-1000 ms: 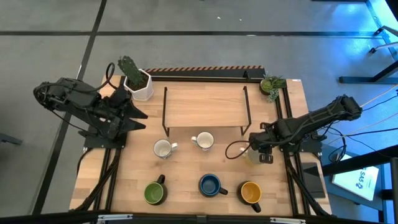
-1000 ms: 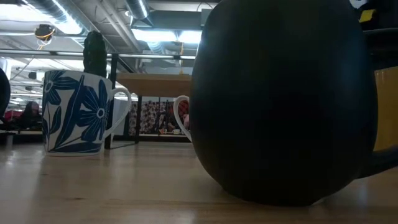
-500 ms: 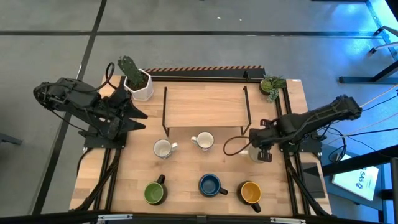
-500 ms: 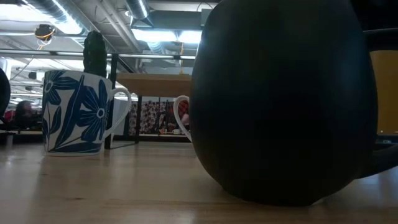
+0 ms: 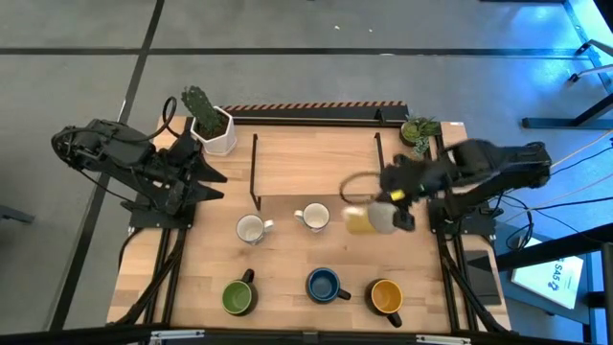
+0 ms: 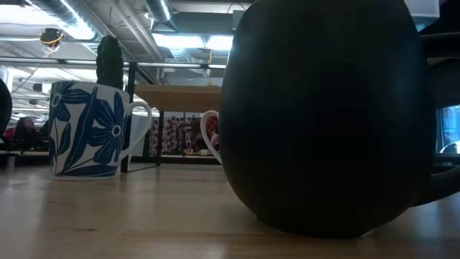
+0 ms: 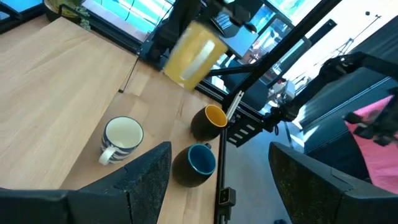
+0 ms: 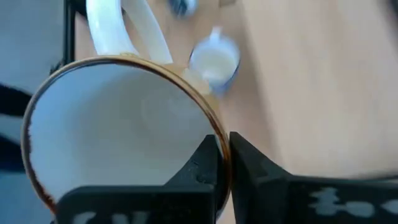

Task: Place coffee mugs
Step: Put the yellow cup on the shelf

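My right gripper [image 5: 391, 203] is shut on a cream-yellow mug [image 5: 364, 220] with a white inside and a brown rim, held in the air right of the wooden rack [image 5: 316, 163]. The left wrist view shows this mug [image 7: 193, 53] blurred above the table. Two white mugs [image 5: 251, 229] [image 5: 312, 218] stand in front of the rack. Three dark mugs stand along the near edge, with green [image 5: 238, 297], blue [image 5: 324, 285] and orange [image 5: 386, 296] insides. My left gripper [image 5: 213, 180] waits open over the table's left edge. My right gripper [image 8: 222, 146] pinches the mug's rim [image 8: 214, 127] on the side opposite the handle [image 8: 118, 31], one finger [image 8: 202, 168] inside the mug and the other outside its wall. The mug is lifted clear of the table and sits tilted in the hold.
A white hexagonal pot with a cactus [image 5: 211, 123] stands at the far left corner and a small leafy plant [image 5: 419, 129] at the far right. In the low view a dark mug [image 6: 330, 115] fills the foreground beside a blue-flowered white mug [image 6: 90, 129].
My right gripper has risen and moved toward the table's far and left sides, from near the right edge toward the rack. The cream-yellow mug that stood on the table there is now lifted clear and tilted.
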Robot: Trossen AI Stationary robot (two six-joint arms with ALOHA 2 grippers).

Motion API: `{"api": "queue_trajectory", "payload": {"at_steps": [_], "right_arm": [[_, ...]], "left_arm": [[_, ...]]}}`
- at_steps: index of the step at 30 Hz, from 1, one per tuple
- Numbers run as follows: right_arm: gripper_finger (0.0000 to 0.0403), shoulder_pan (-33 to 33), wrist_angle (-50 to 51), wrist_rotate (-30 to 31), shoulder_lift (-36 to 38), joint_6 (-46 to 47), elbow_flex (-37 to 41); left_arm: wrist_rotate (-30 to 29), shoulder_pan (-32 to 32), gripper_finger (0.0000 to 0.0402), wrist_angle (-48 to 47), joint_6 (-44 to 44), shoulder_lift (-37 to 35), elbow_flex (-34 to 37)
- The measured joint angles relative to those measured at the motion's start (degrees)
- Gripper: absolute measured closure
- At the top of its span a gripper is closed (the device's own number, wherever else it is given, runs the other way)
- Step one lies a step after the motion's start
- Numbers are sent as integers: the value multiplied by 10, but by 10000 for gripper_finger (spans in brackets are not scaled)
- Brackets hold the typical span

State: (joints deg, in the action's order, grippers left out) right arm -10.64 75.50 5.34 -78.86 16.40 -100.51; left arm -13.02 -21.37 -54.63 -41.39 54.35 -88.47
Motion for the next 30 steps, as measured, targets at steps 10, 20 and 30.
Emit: {"api": "queue_trajectory", "payload": {"at_steps": [10,20,30], "right_arm": [[402,169,62,-34,-225,-233,-302],[403,245,45,-90,-341,-283,-336],[403,261,59,-78,-375,-274,-336]], "left_arm": [[0,0,139,-3,11,-3,0],[0,0,139,-3,16,-10,0],[-3,0,139,-3,35,-13,0]]}}
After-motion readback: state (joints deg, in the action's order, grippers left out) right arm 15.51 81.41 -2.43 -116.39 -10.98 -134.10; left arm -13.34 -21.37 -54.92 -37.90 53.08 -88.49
